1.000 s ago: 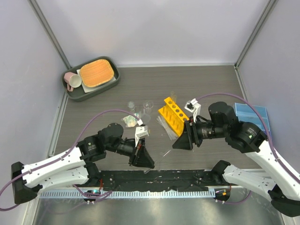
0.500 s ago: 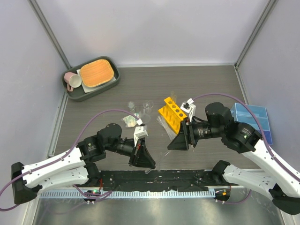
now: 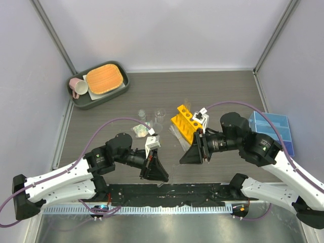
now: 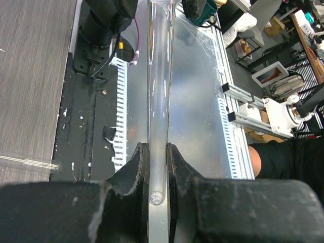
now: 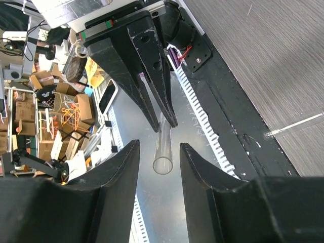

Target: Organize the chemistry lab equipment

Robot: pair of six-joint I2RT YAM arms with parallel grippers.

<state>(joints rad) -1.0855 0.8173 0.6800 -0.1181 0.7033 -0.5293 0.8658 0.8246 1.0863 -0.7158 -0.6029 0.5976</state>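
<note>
My left gripper (image 4: 156, 158) is shut on the closed bottom end of a clear tube (image 4: 159, 76), which sticks straight out from its jaws. In the right wrist view that tube (image 5: 163, 149) points its open mouth at the camera, between the fingers of my right gripper (image 5: 158, 148), which is open with a gap on each side. From above, the left gripper (image 3: 161, 175) and right gripper (image 3: 185, 158) face each other over the table's near edge. Behind them stands the yellow-orange rack (image 3: 186, 124). Small clear beakers (image 3: 159, 115) are left of it, and the blue tray (image 3: 273, 126) is at the far right.
A grey tray (image 3: 81, 98) with an orange pad and pink mug sits at the back left. A thin clear tube (image 5: 296, 124) lies loose on the table near the black base strip (image 3: 167, 195). Clear plastic items lie beside the rack.
My right gripper has moved left and nearer to the left gripper, and its fingers have narrowed around the tube's open end. The left arm has hardly moved and keeps its grip.
</note>
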